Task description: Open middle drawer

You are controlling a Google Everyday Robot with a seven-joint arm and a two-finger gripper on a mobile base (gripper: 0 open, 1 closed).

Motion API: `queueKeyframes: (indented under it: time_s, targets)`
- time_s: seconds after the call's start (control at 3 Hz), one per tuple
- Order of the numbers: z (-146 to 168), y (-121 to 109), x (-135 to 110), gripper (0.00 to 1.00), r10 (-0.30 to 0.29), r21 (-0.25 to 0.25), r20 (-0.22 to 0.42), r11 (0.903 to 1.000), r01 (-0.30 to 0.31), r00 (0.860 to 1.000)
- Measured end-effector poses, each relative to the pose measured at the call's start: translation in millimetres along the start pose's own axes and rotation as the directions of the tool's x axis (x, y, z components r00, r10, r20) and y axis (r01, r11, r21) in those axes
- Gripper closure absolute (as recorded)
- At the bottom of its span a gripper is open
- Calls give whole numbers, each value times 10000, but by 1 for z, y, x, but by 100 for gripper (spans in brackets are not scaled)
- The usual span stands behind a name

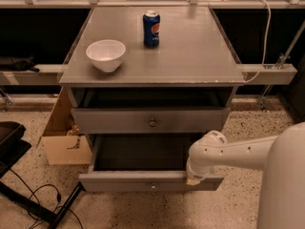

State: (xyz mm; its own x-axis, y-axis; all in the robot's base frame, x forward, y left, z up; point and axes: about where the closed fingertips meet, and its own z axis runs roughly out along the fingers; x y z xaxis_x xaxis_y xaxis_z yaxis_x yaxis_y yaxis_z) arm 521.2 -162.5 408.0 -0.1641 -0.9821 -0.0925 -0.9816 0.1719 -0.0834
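Note:
The middle drawer [128,181] is grey and stands pulled far out of the cabinet, its dark inside showing. A small round knob [152,185] sits at the centre of its front. My gripper [194,178] reaches in from the right on a white arm [228,151]. It rests at the top edge of the drawer front, to the right of the knob. The wrist covers most of the gripper. Above it, another grey drawer [114,120] with a round knob [152,122] is pulled out a little. Any drawer below the middle one is hidden.
On the cabinet top [190,46] stand a white bowl [106,54] and a blue soda can [151,28]. A cardboard box [64,142] lies on the floor at the cabinet's left. A black stand and cables [28,199] lie at the lower left. A rail [267,73] runs behind.

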Motion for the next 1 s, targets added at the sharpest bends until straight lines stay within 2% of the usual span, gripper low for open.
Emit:
queueKeyframes:
  time_s: [1.0]
  targets:
    - [0, 0, 0, 30, 0, -1, 0, 10000, 0, 10000]
